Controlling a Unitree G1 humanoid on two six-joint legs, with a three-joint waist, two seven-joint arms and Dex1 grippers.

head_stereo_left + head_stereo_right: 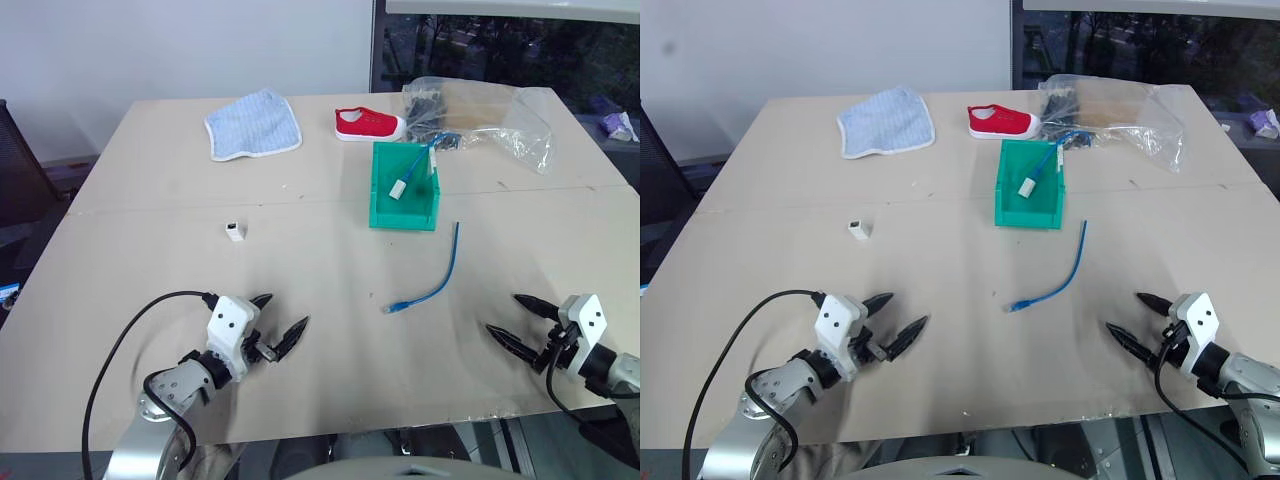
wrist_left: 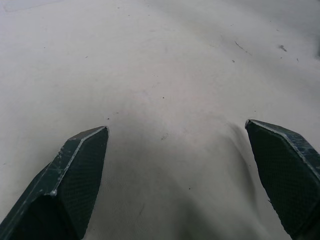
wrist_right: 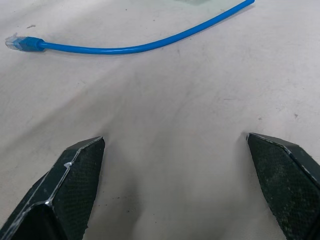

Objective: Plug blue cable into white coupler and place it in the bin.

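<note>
We see the tan tabletop [image 1: 300, 400] from above, and we take its middle as the centre of a clock face with twelve o'clock at the far edge. The blue cable [image 1: 436, 280] lies loose in a shallow curve at about four o'clock, one clear plug near the centre and the other end reaching toward the bin [image 1: 404, 218]. That green bin stands at about two o'clock, just beyond the cable and apart from it, and holds a paler sky-blue cable with a white block [image 1: 398, 188]. The white coupler [image 1: 233, 232] sits alone at about ten o'clock, well apart from the blue cable. At twelve o'clock lies a red shoe [image 1: 368, 124], at eleven o'clock a blue-checked cloth [image 1: 253, 125], and at one o'clock a clear plastic bag [image 1: 480, 115] with dark items inside. Our left hand [image 1: 279, 321] hovers at about seven o'clock, its two black fingers spread wide and holding nothing. Our right hand [image 1: 517, 322] hovers at about five o'clock, fingers likewise spread wide and empty, with the blue cable lying on the tabletop ahead of it, untouched.
</note>
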